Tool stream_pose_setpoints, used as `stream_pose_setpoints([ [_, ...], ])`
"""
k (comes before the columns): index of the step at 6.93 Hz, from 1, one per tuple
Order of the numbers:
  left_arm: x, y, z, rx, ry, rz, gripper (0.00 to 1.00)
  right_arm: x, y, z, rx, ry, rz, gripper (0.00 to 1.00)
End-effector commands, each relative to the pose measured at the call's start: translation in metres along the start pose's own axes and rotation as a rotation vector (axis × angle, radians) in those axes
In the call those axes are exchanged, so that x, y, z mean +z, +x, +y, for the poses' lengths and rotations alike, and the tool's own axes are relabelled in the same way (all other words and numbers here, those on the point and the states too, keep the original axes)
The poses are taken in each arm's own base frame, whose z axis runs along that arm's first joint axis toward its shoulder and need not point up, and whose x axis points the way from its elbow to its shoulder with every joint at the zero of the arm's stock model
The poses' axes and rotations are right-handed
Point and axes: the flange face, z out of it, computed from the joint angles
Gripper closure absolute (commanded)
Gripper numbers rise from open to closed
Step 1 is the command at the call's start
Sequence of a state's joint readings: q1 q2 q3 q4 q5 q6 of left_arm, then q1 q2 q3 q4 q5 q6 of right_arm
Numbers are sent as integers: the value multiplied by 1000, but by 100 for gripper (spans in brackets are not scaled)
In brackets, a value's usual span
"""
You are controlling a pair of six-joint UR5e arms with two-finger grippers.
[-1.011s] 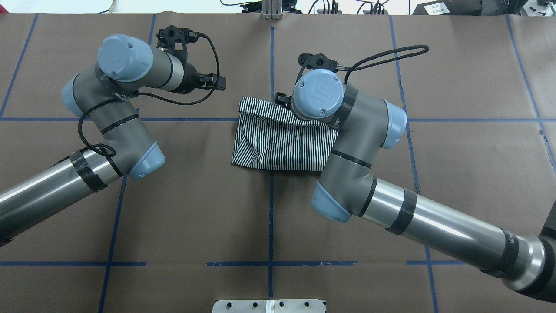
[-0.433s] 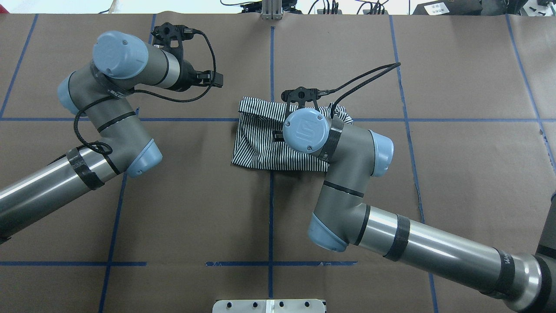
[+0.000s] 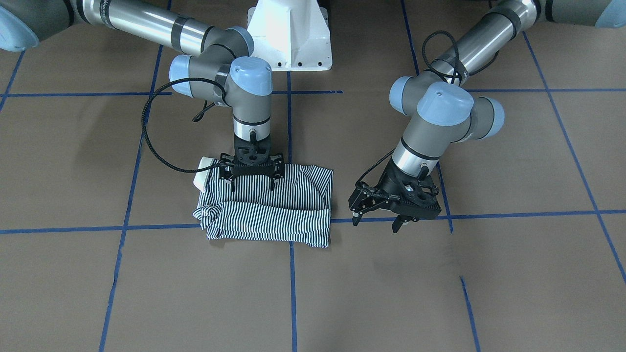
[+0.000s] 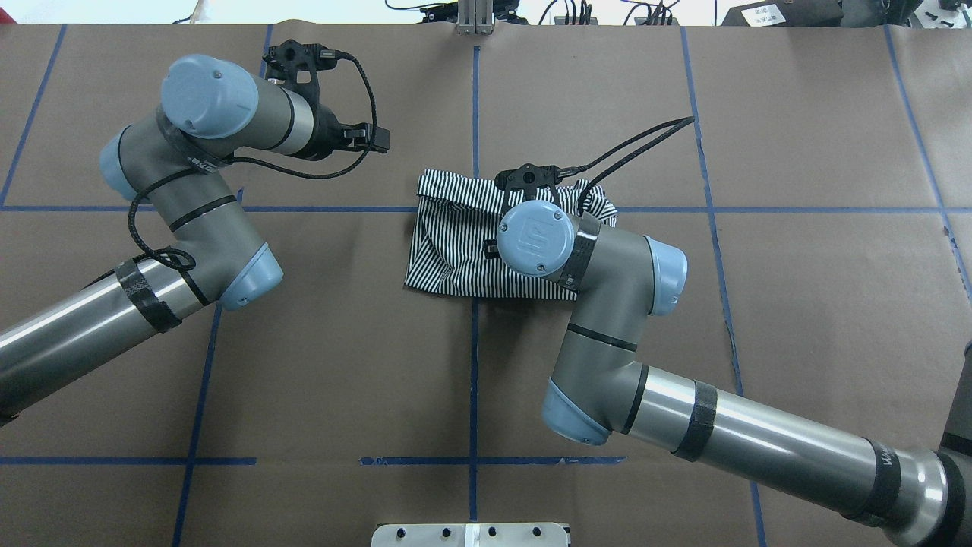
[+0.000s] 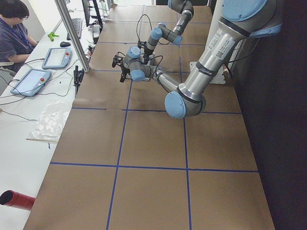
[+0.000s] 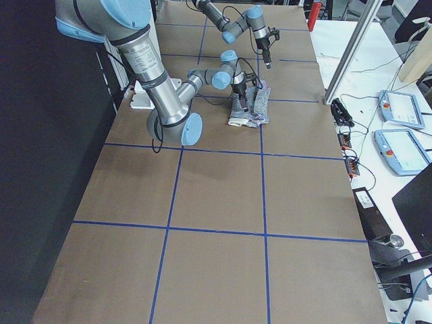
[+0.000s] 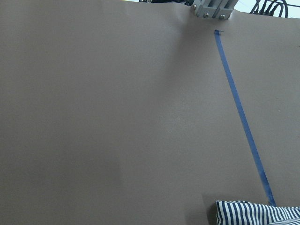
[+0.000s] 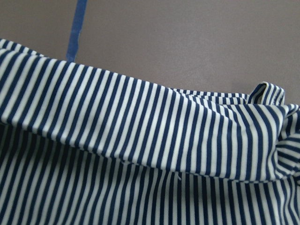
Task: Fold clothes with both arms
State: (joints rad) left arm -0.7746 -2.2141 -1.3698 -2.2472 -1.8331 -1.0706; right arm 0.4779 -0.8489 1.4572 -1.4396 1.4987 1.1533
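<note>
Both jaws are released: black right gripper [image 3: 252, 187] above the folded navy-and-white striped polo shirt [image 3: 274, 215], black left gripper [image 3: 374, 225] aside; an edge grasp is judged next.

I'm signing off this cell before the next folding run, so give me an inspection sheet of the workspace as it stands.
surface: brown paper table with a blue tape grid, lying flat.
job's things: striped polo shirt folded into a rough rectangle near the middle, cream collar poking out at one end.
clutter: nothing seen.
grippers: right gripper open, low over the shirt's robot-side edge; left gripper open, beside the shirt, holding nothing.
cables: black cable loops wide off the right wrist, above the table.
surroundings: white pedestal base; seated operator at a side bench with tablets.
</note>
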Motion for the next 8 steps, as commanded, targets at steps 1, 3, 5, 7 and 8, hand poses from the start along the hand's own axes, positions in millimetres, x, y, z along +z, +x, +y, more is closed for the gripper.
stream_pose_setpoints([
  [1, 0, 0, 0, 0, 0, 1, 0, 8, 5, -5, -5, 14, 25, 0],
  [3, -1, 0, 0, 0, 0, 1, 0, 17, 14, -21, -1, 20, 51, 0],
  [5, -1, 0, 0, -1, 1, 2, 0, 27, 27, -50, 4, 32, 89, 0],
  [7, -1, 1, 1, 1, -1, 1, 0, 35, 39, -101, 10, 44, 133, 0],
  [8, -2, 2, 1, 0, 1, 4, 0, 33, 52, -126, 10, 50, 149, 0],
])
